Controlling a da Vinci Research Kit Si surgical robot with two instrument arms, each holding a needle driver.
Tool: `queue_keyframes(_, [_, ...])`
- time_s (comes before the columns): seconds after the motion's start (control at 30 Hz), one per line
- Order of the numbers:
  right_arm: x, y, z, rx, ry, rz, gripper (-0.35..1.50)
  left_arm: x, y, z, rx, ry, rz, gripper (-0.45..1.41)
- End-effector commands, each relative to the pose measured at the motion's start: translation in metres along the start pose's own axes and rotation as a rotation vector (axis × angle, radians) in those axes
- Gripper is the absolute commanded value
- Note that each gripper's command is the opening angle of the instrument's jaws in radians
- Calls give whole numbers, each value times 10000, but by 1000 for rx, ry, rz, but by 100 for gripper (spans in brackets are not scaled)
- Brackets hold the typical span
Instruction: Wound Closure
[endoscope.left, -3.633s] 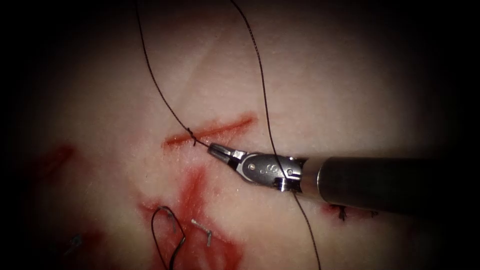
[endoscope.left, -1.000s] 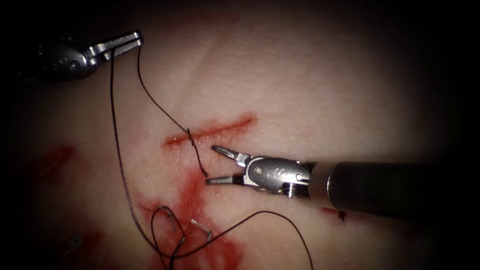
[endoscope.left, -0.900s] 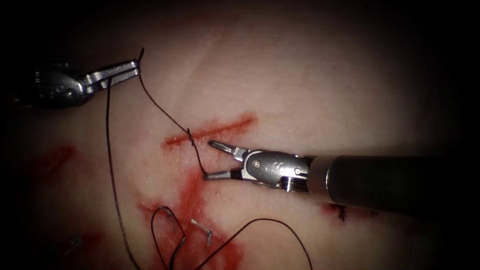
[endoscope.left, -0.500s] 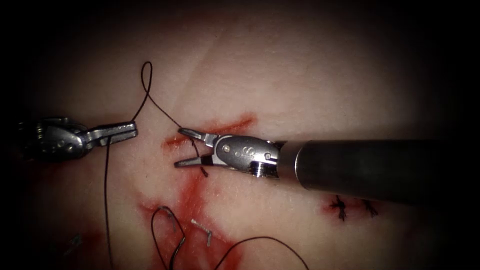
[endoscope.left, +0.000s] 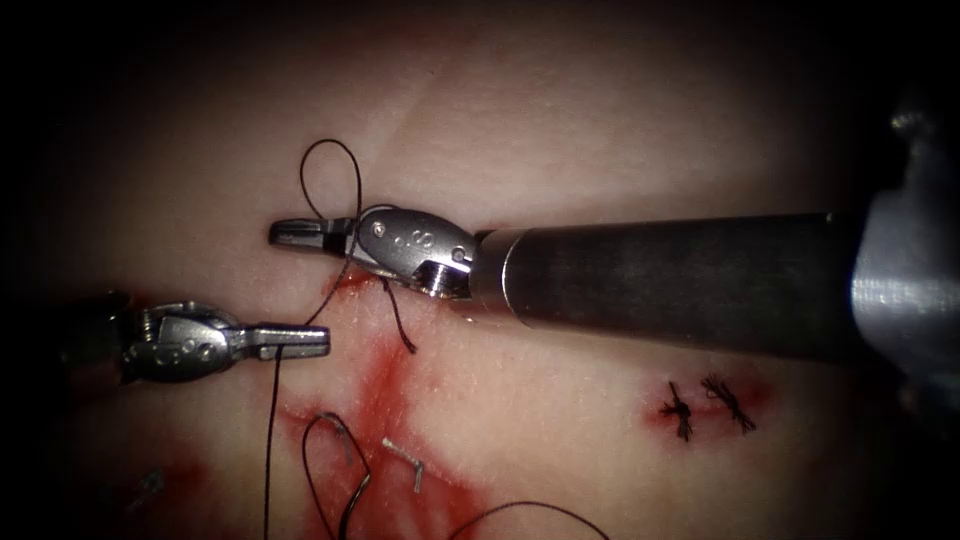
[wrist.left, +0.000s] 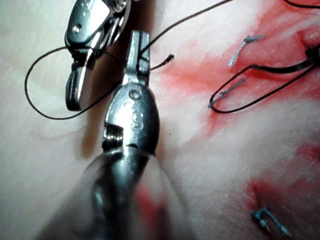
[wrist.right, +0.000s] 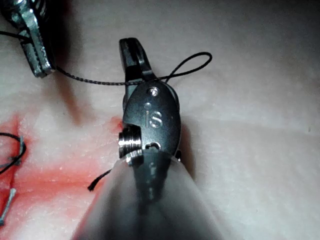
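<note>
I am tying a knot at the left end of the cut (endoscope.left: 343, 283). My left tool (endoscope.left: 318, 340) pinches the thread (endoscope.left: 271, 430). My right tool (endoscope.left: 285, 232), jaws closed and narrow, wears a loop. The needle (endoscope.left: 326, 415) seems to lie loose on the near tissue (endoscope.left: 560, 140). Next, I judge, the short tail (endoscope.left: 401, 328) needs grasping.

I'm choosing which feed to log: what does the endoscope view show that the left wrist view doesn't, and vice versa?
Endoscope view adds two tied stitches below the shaft of the right gripper. Left wrist view adds the thread entering the left gripper, close up. Both: the left gripper shut on thread, its loop, red fluid on tissue. Neither holds the needle; it seems to lie loose on the tissue.
</note>
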Motion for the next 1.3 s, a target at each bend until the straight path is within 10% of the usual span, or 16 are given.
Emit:
queue_keyframes(0.03, [0, 2, 5, 38, 31, 34, -35, -10, -3, 5, 0, -19, 1, -45])
queue_keyframes(0.57, [10, 22, -17, 436, 194, 203, -35, -82, -28, -10, -22, -110, 40, -45])
queue_keyframes(1.23, [5, -9, -32, 896, -197, -227, -35, -108, -55, 1, 9, -148, 26, -45])
queue_keyframes(1.3, [6, -15, -31, 927, -228, -275, -3, -109, -56, 2, 8, -151, 26, -45])
